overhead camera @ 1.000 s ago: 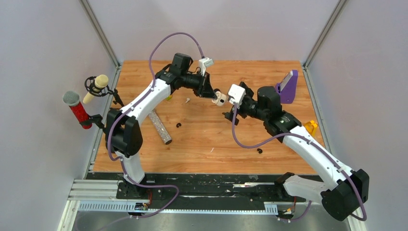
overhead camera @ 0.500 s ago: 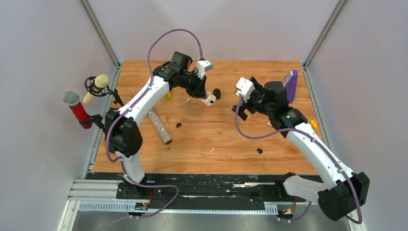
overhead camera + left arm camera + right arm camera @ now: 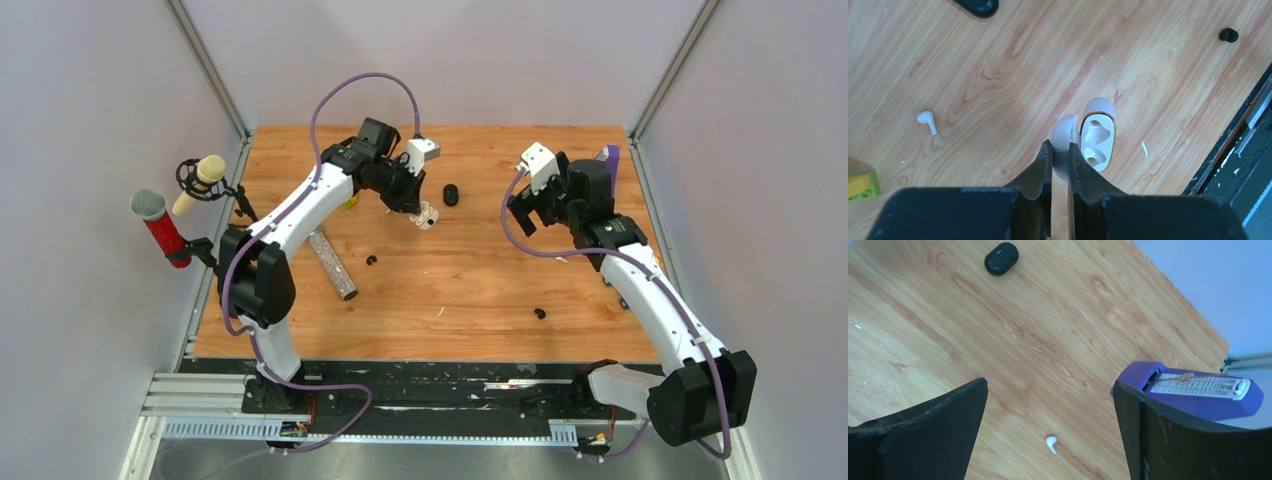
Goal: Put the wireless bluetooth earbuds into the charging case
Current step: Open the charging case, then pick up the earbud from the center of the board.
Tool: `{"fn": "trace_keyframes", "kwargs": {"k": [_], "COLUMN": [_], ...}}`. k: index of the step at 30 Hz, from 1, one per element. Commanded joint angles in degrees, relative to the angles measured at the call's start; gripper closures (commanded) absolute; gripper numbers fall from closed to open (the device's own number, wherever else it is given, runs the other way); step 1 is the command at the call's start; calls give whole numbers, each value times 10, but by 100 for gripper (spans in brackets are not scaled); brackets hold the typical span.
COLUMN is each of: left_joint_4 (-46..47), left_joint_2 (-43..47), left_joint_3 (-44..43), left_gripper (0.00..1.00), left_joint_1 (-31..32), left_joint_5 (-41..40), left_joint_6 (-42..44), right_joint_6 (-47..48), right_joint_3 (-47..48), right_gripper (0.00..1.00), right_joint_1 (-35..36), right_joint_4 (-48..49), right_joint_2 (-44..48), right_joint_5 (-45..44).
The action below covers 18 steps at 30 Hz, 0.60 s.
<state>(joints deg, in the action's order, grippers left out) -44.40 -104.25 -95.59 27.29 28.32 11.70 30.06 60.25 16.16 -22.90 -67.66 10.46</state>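
"Trouble from here: where would it start?"

"With my left pincer [image 3: 1059, 145]. It is squeezed tight on just the thin flipped-up lid of the small white glossy charging case [image 3: 1098, 134]. The case hangs over the wooden tabletop [image 3: 998, 75], left of the middle and toward the far edge. Both sockets face my wrist camera and look bare. The body hangs off its hinge alone. I judge a push from above could swing it, snap it closed, or drag the lid out from between my fingers [image 3: 1040, 167]."

"And the other side?"

"My right pincer [image 3: 1050, 386] stands as wide as it goes, holding nothing, near the far right corner. Below it lies one tiny white stemmed earbud [image 3: 1051, 444], close to a purple slab-shaped gadget [image 3: 1193, 390]. A second white stemmed earbud [image 3: 927, 121] lies over on the left, near a green and yellow toy block [image 3: 860, 184]. Broad fingers on so small and smooth a thing worry me. Closing off-centre could flick it away across the wood or against the gadget."

"Anything else?"

"Mix-ups. A small black rounded earbud [image 3: 1228, 35] lies out toward the near edge, and a black oval case [image 3: 1001, 258] sits shut by the far edge. That black bud would likely not seat in my white sockets. A white one lowered with its stem turned wrong could jam or bounce out."
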Motion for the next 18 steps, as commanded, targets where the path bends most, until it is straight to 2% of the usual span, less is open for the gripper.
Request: {"fn": "trace_keyframes", "kwargs": {"k": [1,11,18], "left_joint_4": [-1,-23,-28], "left_joint_2": [41,63,74], "left_joint_3": [3,23,23], "left_gripper": [96,96,96], "left_joint_1": [-1,-1,0], "left_joint_5": [-16,-34,-39], "left_joint_6": [20,35,36], "right_joint_6": [-36,-40,-30], "right_joint_3": [18,11,21], "right_gripper": [0,0,0], "right_joint_1": [-24,-83,-90], "right_joint_4": [7,-10,-48], "right_joint_2": [-11,-45,-79], "right_joint_5": [-42,-70,-103]}}
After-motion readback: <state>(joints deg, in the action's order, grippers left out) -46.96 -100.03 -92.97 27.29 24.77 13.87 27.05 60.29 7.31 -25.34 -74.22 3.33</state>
